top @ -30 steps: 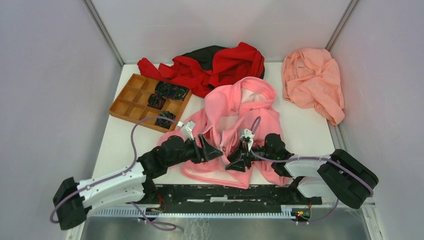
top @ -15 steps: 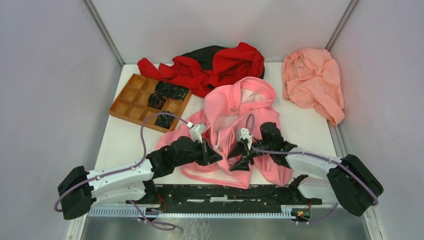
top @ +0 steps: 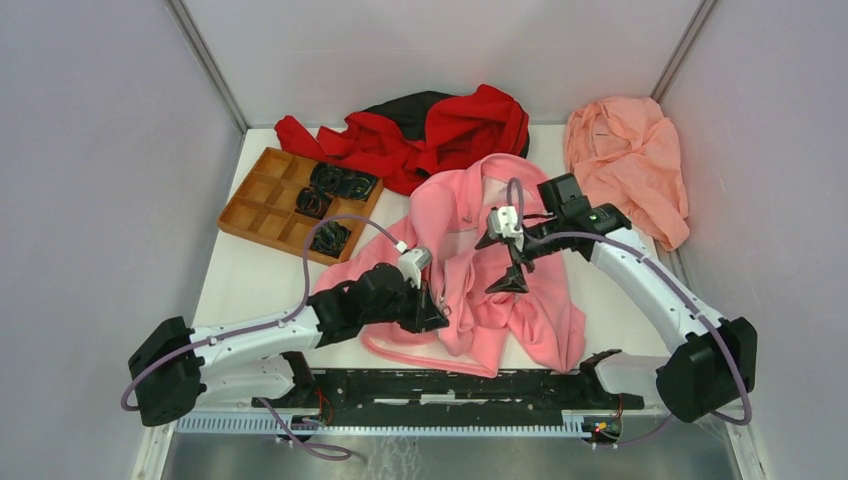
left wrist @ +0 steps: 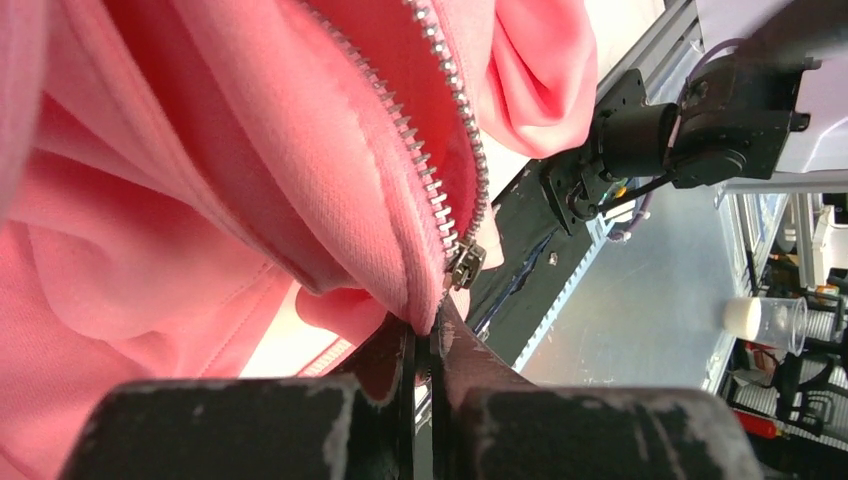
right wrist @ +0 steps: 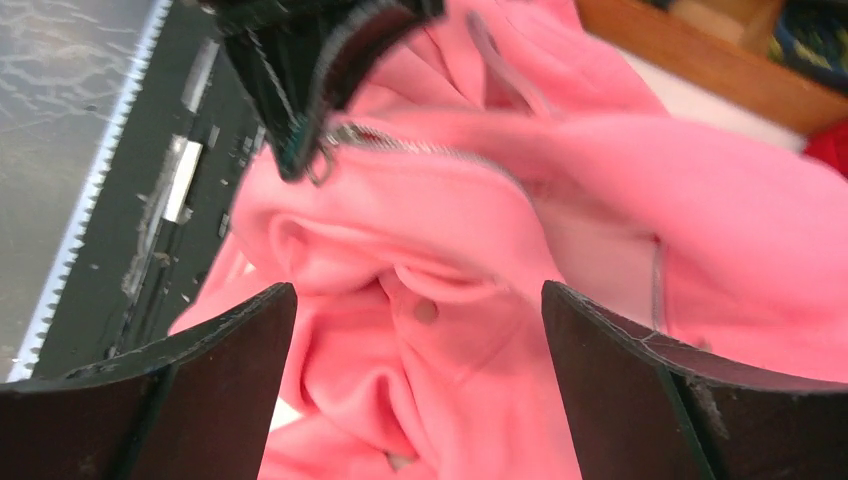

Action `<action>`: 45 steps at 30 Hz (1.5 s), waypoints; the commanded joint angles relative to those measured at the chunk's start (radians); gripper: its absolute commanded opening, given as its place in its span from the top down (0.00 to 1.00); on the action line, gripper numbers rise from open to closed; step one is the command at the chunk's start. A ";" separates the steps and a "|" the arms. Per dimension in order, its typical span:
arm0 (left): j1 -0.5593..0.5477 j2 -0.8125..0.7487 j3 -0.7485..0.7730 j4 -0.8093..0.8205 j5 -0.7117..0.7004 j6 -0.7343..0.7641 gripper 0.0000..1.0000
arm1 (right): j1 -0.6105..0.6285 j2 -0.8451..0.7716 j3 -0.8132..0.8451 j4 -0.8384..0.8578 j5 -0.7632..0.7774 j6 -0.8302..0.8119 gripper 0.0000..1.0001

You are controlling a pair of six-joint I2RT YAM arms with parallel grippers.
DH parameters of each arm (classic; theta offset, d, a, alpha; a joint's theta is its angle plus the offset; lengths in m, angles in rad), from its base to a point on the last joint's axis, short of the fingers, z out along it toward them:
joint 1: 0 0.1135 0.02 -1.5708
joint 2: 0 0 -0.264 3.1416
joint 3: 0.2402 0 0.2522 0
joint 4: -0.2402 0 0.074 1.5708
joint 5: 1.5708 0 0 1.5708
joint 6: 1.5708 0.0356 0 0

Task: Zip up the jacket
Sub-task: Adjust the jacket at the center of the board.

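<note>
Pink jacket: one
Red-and-black garment: one
Peach cloth: one
Wooden compartment tray: one
Dark items in tray: number unclear
Robot arms: two
Grippers: two, left gripper and right gripper

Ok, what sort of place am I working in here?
Probably a lab test cell, not a home: plain panel walls box in a white table, a black mounting rail runs along its near edge, and clothes such as the pink jacket lie staged beside a wooden compartment tray.
</note>
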 commanded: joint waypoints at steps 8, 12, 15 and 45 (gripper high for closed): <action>0.037 -0.046 0.064 -0.012 0.006 0.123 0.98 | -0.522 -0.308 -0.368 0.537 -0.265 0.462 0.02; 0.047 -0.048 0.052 0.063 -0.021 0.110 0.98 | -0.634 -0.456 -0.643 1.039 -0.263 0.823 0.02; 0.056 -0.017 0.076 0.054 -0.001 0.121 0.98 | -0.640 -0.576 -0.738 1.060 -0.215 0.747 0.02; 0.060 -0.164 -0.015 -0.175 0.059 0.173 0.98 | -0.174 0.317 0.263 0.428 0.187 -0.094 0.02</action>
